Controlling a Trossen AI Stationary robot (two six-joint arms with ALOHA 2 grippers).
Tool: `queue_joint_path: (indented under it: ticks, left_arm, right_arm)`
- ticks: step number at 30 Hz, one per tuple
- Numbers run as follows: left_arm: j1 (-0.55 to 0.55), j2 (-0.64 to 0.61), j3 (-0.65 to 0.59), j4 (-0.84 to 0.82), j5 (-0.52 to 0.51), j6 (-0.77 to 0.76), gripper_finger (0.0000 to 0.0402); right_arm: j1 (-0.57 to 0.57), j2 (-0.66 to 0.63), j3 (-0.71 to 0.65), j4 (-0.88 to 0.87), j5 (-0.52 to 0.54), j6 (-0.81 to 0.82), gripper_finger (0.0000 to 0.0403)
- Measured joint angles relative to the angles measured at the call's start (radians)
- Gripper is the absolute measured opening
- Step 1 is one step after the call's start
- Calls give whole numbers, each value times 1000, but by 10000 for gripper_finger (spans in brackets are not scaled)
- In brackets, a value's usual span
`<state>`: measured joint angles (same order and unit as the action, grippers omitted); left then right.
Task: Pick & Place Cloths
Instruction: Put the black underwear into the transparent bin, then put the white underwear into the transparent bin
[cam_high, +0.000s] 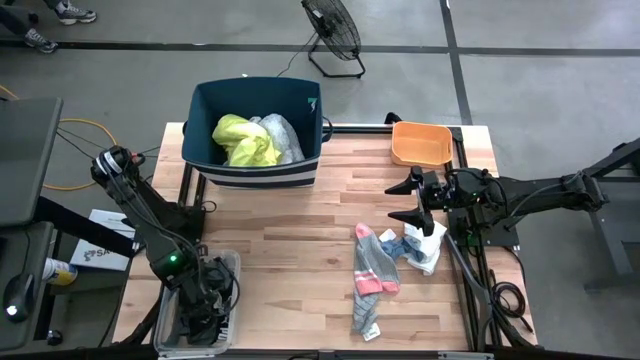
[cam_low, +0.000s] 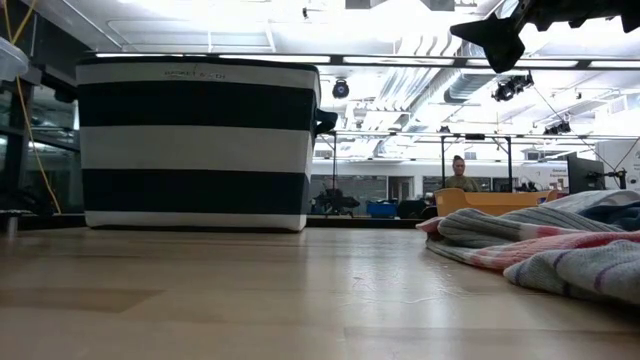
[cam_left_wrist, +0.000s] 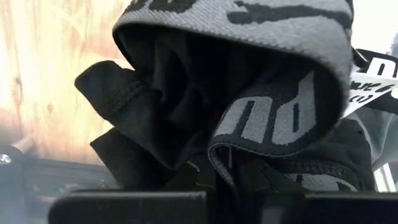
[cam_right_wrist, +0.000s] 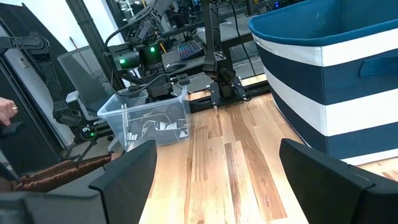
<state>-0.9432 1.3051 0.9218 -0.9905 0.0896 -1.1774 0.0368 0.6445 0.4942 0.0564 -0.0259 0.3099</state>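
A dark-blue bin with white stripes stands on the wooden table at about eleven o'clock from its middle. A small orange tray sits at the two o'clock corner. A clear plastic box rests at the seven o'clock corner. Beyond the table at twelve o'clock, a black floor fan stands on the grey floor. A person shows far back in the room.

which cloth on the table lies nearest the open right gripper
The small white-blue rag, lying right under the right gripper; the grey socks with pink toes lie farther out.
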Motion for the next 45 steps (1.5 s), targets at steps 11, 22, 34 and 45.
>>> queue_joint_path:
  ticks: [11, 22, 34, 45]
  left_arm:
    - [0, 1, 30, -1, 5, 3, 133]
    - [0, -16, 117, -19, 9, -32, 210]
    - [0, -117, 138, -41, -9, -154, 212]
    - [1, -227, 138, -210, -15, -318, 213]
  right_arm:
    - [0, 0, 0, 0, 0, 0, 332]
    - [0, 0, 0, 0, 0, 0, 332]
    - [0, 0, 0, 0, 0, 0, 332]
    - [0, 0, 0, 0, 0, 0, 332]
